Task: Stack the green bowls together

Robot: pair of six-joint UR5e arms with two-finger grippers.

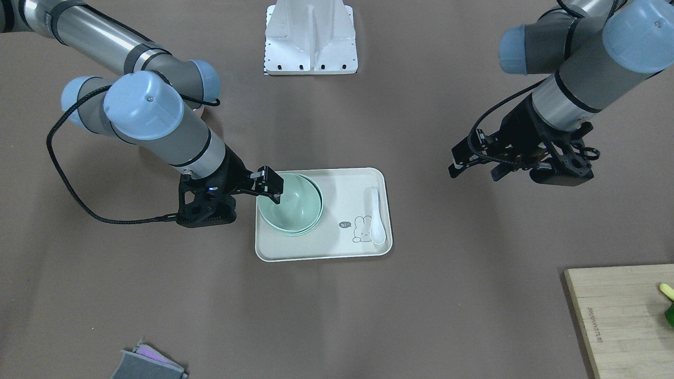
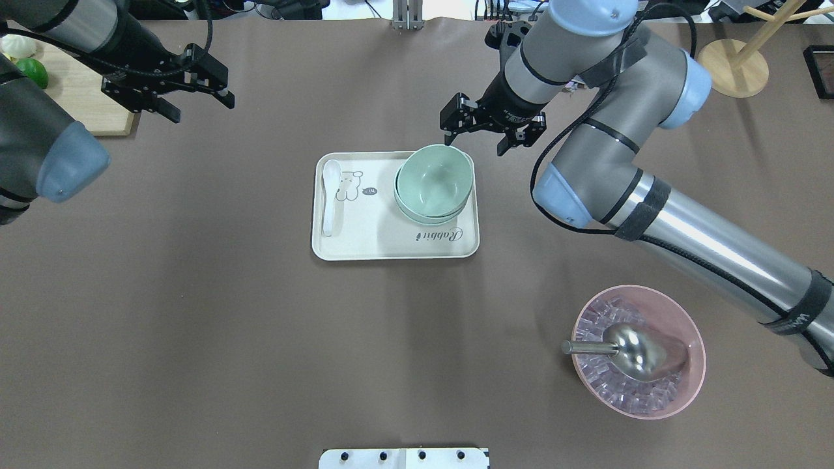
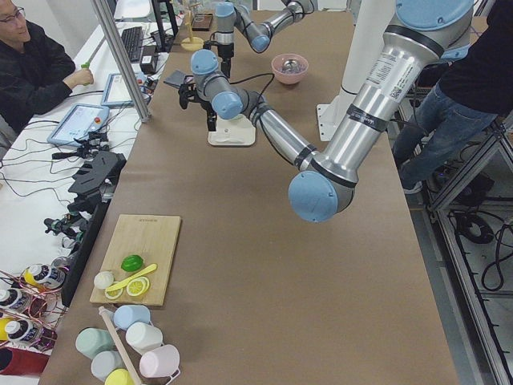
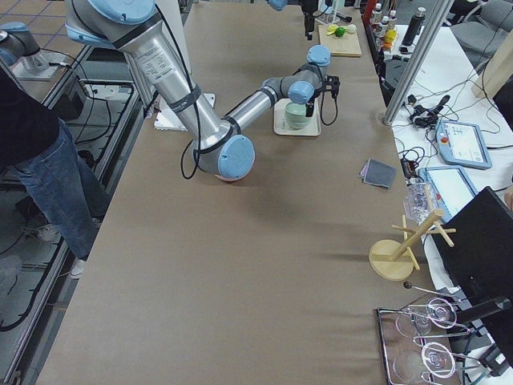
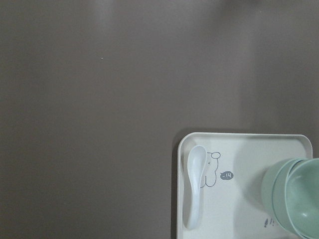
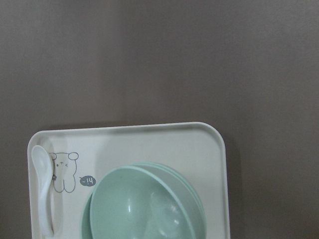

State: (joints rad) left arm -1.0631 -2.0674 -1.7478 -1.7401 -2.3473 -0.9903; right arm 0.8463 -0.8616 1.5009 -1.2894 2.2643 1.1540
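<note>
The pale green bowls [image 2: 433, 182] sit nested in one stack on the right part of the cream tray [image 2: 365, 244]. The top bowl leans slightly, and the rims of the lower ones show beneath it. The stack also shows in the front view [image 1: 289, 208], the right wrist view [image 6: 144, 206] and the left wrist view [image 5: 296, 199]. My right gripper [image 2: 479, 138] is open and empty, just above and beyond the stack's far rim. In the front view it [image 1: 266, 189] is at the stack's left edge. My left gripper [image 2: 199, 107] is open and empty, far off at the table's back left.
A white spoon [image 2: 330, 195] lies on the tray's left side. A pink bowl [image 2: 690, 365] with ice and a metal scoop [image 2: 625, 345] stands at the front right. A wooden cutting board [image 1: 616, 316] with fruit is at the far left. A grey cloth [image 1: 147, 363] lies by the far edge.
</note>
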